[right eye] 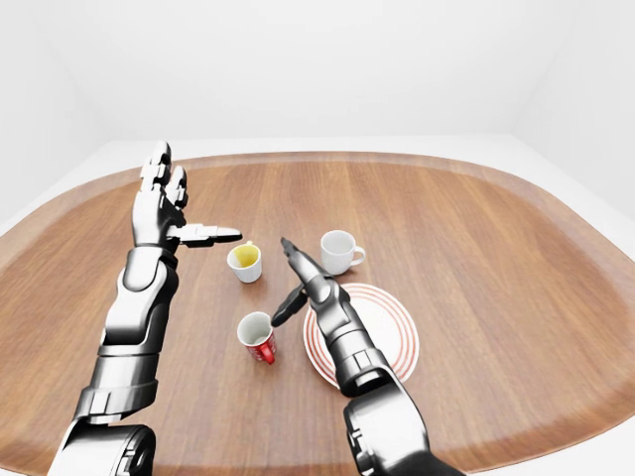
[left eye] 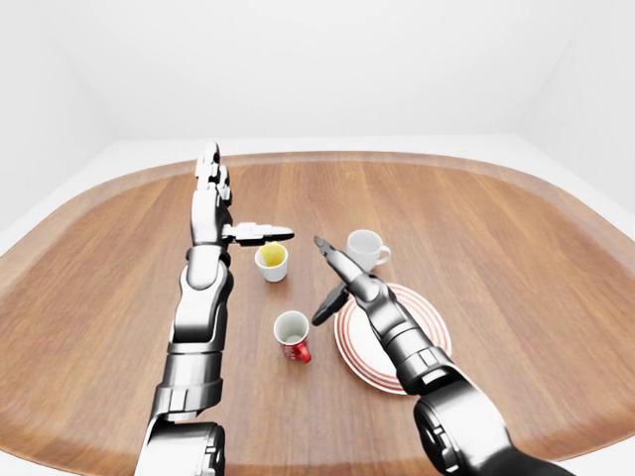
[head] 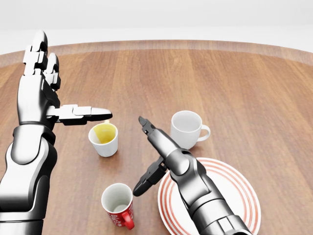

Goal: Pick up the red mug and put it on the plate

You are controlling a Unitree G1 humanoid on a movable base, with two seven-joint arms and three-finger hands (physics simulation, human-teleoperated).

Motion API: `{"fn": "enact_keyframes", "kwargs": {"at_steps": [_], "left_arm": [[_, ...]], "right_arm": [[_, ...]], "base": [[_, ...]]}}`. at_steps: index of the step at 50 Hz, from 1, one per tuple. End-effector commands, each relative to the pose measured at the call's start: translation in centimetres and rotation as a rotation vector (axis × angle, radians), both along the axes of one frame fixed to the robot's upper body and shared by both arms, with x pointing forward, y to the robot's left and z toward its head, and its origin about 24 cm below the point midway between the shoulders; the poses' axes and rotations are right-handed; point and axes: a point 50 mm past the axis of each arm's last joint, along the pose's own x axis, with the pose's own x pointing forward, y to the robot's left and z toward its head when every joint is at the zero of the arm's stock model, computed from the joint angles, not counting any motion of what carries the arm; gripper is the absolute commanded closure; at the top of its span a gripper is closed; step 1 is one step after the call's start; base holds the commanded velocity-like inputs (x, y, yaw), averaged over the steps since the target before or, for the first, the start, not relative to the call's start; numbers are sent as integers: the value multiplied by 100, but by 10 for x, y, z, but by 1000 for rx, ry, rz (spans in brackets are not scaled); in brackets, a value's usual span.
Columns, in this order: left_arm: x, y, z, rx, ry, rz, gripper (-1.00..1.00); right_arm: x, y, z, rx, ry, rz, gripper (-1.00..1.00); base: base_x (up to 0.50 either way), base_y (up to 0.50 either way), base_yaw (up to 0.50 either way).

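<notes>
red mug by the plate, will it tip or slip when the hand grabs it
The red mug stands upright on the wooden table and looks empty, so it is probably light and could skid or tip if nudged sideways. Its glossy wall may be slippery; the handle could make it twist when gripped.

Red mug (head: 119, 204) upright bottom left, just beside striped plate (head: 234, 196); right hand (head: 151, 159) spread above plate's left rim, holding nothing.

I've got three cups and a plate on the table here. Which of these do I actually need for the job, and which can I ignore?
Needed:
- red mug, upright, left of the plate in the head view
- plate, red-ringed, partly under the right arm
- right hand, open, nearest the mug

Ignore:
- yellow-lined cup
- white mug
- left hand, open, raised near the yellow-lined cup
</notes>
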Motion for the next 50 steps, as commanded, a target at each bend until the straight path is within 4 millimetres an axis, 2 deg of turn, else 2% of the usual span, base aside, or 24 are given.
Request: {"fn": "enact_keyframes", "kwargs": {"at_steps": [1, 11, 31, 50], "left_arm": [[0, 1, 0, -4, 2, 3, -100], [1, 2, -1, -9, 9, 5, -100], [2, 2, -1, -8, 8, 6, -100], [1, 1, 0, -8, 2, 3, -100]], "right_arm": [[-3, 12, -11, -50, 48, 23, -100], [-3, 18, -15, -70, 74, 32, -100], [-16, 27, -40, -137, 172, 31, -100], [-23, 41, -43, -153, 186, 67, -100]], "base": [[0, 0, 0], [0, 0, 0], [0, 0, 0], [0, 0, 0]]}}
